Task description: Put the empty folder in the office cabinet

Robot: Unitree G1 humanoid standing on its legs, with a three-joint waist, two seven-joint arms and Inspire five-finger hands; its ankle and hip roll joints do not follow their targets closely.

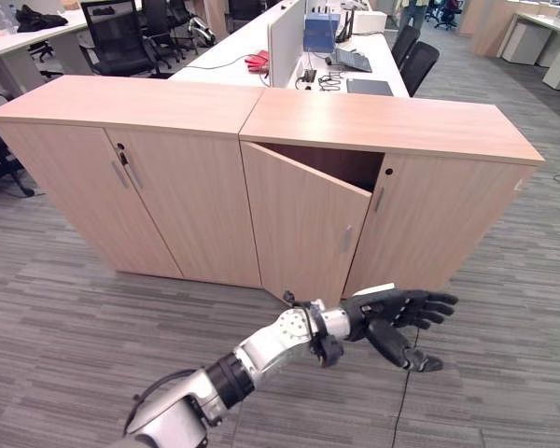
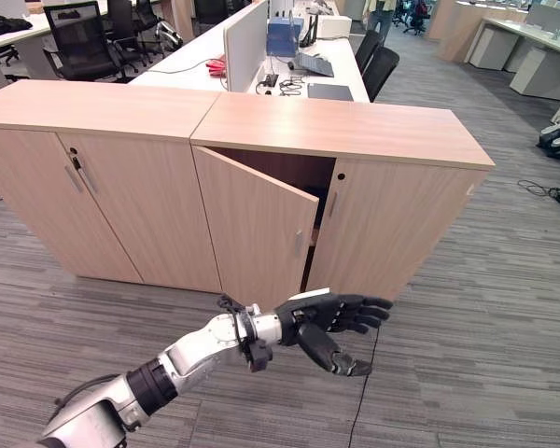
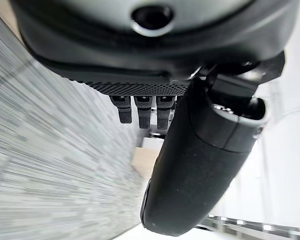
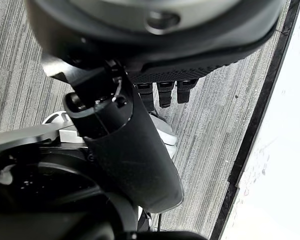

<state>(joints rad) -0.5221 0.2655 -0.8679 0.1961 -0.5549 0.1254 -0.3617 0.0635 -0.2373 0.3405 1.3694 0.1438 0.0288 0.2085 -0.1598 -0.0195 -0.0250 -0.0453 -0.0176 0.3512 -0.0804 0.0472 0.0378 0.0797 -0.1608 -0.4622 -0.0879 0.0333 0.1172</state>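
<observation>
The left hand [image 1: 399, 313] is stretched out low over the grey carpet floor [image 1: 65, 327], at about 5 o'clock in the head views. Its fingers [image 1: 437, 304] are straight and spread apart, and the thumb [image 1: 401, 351] sticks down and away from them. The hand holds nothing. In the left wrist view the fingers [image 3: 142, 110] also look straight, with the big dark thumb [image 3: 195, 165] beside them.

Just past the hand, toward 12 o'clock, stands the office cabinet [image 1: 392, 126]. It is made of light wood. Its left door [image 1: 299, 229] is swung partly open, and the gap behind it is dark, so you cannot tell what is inside. Its right door [image 1: 439, 224] is closed. A second cabinet [image 1: 121, 107] of the same wood stands touching it, at about 10 o'clock, with both doors closed.

I cannot see the folder anywhere.

The right hand [image 4: 140, 150] shows in its own wrist view, over the carpet. Its fingers [image 4: 165, 92] look straight and it holds nothing.

Behind the cabinets, at 12 o'clock, is a long white desk [image 1: 233, 51] with a blue box [image 1: 320, 33] and a red thing [image 1: 258, 62] on it. Black office chairs [image 1: 117, 37] stand at 11 o'clock.
</observation>
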